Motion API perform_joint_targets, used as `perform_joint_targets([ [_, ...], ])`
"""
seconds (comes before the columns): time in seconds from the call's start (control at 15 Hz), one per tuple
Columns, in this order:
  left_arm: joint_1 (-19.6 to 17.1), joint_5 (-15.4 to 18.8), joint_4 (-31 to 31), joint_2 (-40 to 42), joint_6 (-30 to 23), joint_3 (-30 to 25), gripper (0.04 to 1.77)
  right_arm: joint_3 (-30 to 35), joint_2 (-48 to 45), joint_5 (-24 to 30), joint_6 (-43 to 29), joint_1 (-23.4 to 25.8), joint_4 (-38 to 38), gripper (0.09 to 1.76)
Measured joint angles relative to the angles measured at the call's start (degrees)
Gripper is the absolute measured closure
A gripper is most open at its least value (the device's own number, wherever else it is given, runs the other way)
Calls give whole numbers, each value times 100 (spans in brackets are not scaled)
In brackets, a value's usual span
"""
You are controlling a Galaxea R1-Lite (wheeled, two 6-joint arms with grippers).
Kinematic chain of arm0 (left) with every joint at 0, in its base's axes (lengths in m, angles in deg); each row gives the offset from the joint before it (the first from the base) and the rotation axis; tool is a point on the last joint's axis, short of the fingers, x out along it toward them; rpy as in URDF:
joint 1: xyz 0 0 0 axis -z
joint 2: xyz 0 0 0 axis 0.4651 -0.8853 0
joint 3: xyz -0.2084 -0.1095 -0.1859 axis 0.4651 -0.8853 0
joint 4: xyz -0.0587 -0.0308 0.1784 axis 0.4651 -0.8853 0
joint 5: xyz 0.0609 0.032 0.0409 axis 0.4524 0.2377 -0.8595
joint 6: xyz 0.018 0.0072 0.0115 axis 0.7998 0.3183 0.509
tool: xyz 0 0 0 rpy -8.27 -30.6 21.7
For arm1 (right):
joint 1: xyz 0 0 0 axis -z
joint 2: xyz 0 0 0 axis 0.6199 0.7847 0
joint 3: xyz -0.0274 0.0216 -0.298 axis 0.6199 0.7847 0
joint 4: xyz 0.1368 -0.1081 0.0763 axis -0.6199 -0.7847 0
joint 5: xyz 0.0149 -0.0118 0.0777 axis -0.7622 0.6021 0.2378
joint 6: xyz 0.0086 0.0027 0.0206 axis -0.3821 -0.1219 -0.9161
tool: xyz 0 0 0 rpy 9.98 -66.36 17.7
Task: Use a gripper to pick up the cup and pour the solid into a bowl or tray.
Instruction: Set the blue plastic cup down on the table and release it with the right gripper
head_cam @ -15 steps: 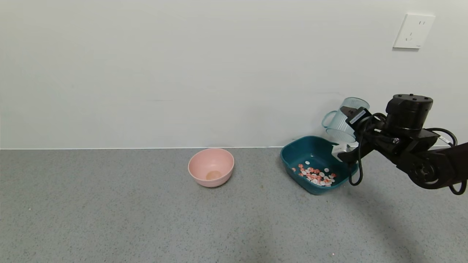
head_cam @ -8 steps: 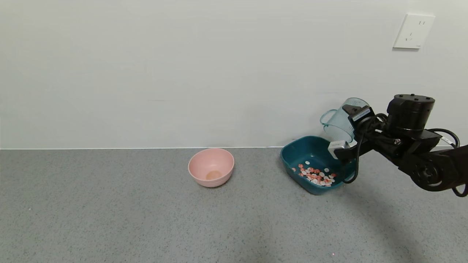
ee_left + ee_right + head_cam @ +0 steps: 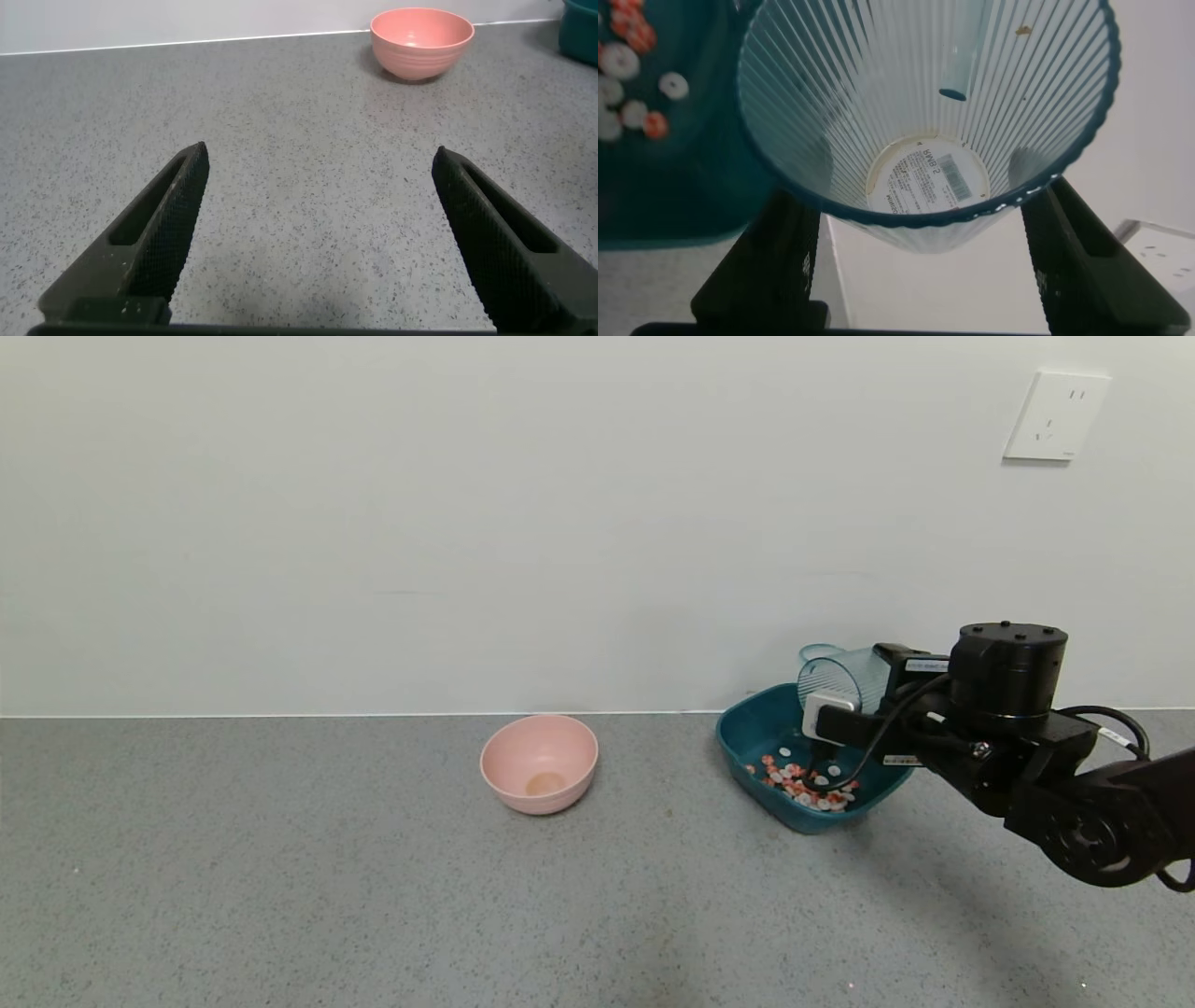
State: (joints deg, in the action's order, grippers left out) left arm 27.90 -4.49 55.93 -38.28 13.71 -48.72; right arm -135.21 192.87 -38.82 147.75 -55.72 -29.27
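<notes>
My right gripper (image 3: 854,689) is shut on the cup (image 3: 837,679), a ribbed blue-tinted clear cup, and holds it tilted low over the far right part of the teal tub (image 3: 742,733). In the right wrist view the cup (image 3: 924,121) sits between the two black fingers (image 3: 775,261) and looks empty, with a label showing on its base. The solid (image 3: 805,786), orange-red and white discs, lies in the tub and also shows in the right wrist view (image 3: 626,75) inside the tub (image 3: 691,187). My left gripper (image 3: 318,173) is open and empty above bare counter.
A round pink bowl (image 3: 540,763) stands left of the tub; it also shows in the left wrist view (image 3: 422,42). A white wall with an outlet (image 3: 1055,415) rises right behind the tub. The grey counter stretches to the front and left.
My right gripper has moved a little to the left with the cup, still over the tub's far right part. The cup has turned back towards upright.
</notes>
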Motion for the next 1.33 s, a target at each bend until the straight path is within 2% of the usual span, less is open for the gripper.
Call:
perform_joint_targets([
  [0.4, 0, 2, 2, 0, 0, 0, 9, 28, -60, -391, -2209, -496, -9, 53],
  [0.8, 0, 2, 2, 0, 0, 2, 9, -51, -51, -880, -4629, -1490, -28, 53],
  [1.33, 0, 0, 0, 0, 0, 2, 9, 61, -252, -922, -7066, -2482, 26, 53],
])
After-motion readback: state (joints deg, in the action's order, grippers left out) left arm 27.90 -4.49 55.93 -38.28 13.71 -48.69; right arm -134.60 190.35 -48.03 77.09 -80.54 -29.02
